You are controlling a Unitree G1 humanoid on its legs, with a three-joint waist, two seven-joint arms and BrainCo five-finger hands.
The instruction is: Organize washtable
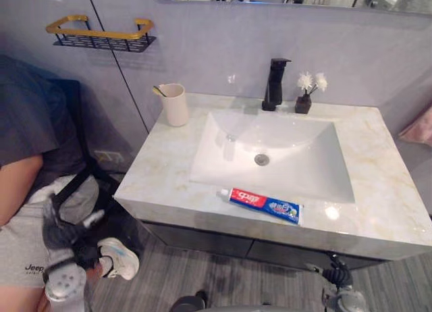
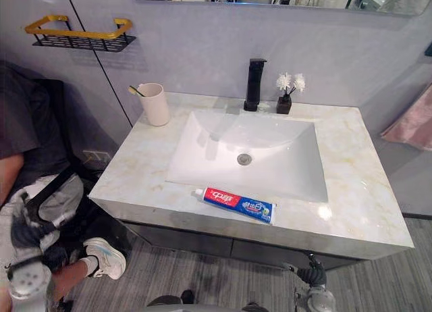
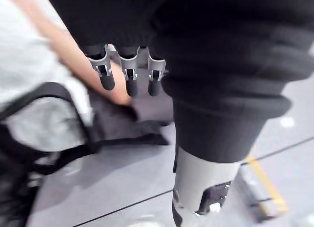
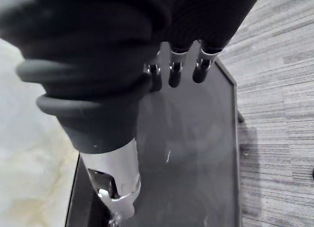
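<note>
Lying lower centre, the toothpaste tube (image 1: 260, 204) is seen (cup (image 1: 175, 105) upper left); left hand (image 3: 128, 81) and right hand (image 4: 174, 73) are held slack, empty.

The right hand (image 4: 174, 73) is hanging loosely extended, holding nothing, before a dark cabinet front (image 4: 196, 158); marble countertop (image 4: 27, 158) is showing at nine o'clock, grey plank floor (image 4: 282, 89) at three o'clock.

1. Left hand (image 3: 128, 74): swinging fast at the lower left, at about countertop height, pointing forward about level.
2. Fingers straight and loose in a row past the dark ribbed cover, thumb apart, clasping nothing.
3. Right hand (image 4: 175, 73): hung low at the lower right, pointing down.
4. Fingers relaxed and uncurled, thumb set apart, nothing held.
</note>
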